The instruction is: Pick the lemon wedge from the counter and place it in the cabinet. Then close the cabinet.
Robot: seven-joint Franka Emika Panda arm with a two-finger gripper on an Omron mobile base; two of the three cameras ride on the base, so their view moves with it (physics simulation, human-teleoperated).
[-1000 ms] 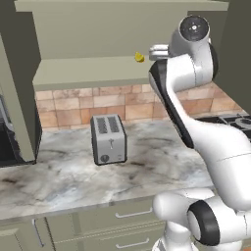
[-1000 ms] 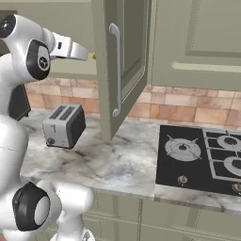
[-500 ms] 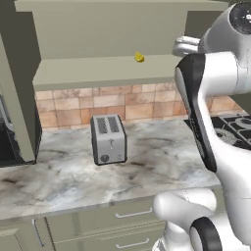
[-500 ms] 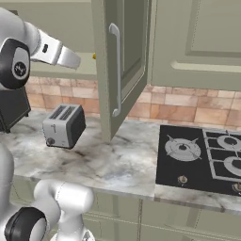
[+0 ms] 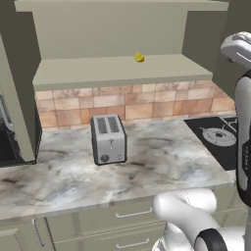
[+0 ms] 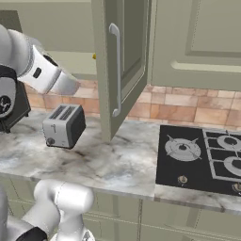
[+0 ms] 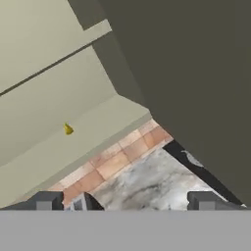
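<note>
Lemon wedge (image 5: 139,58) sits on the cabinet (image 5: 122,73) shelf, right of centre and toward the back wall, bare shelf all round it. Hand (image 7: 127,201) is released, nothing between the fingertips (image 7: 46,200); it sits off the shelf's front edge, out by the right end, wedge (image 7: 68,129) well apart from it. The hand view is rolled: shelf runs diagonally, tile backsplash (image 7: 115,162) under it, a strip of table (image 7: 157,184) below that, and a large dark slab, out of focus, crosses the right side; can't tell what it is. Right base view adds what the left doesn't: the right cabinet door (image 6: 117,70) swung wide out over the table (image 6: 117,164), bar handle (image 6: 116,70) facing camera, door edge covering the right part of the shelf so the wedge (image 6: 94,56) is just a yellow speck beside it. Toaster (image 5: 108,139) stands mid-table toward the back, open slab in front and to both sides. Stovetop (image 6: 202,157) takes the table's right end. Left base view cuts the arm off at the right edge; a dark appliance (image 5: 17,142) is cropped at the left end.
</note>
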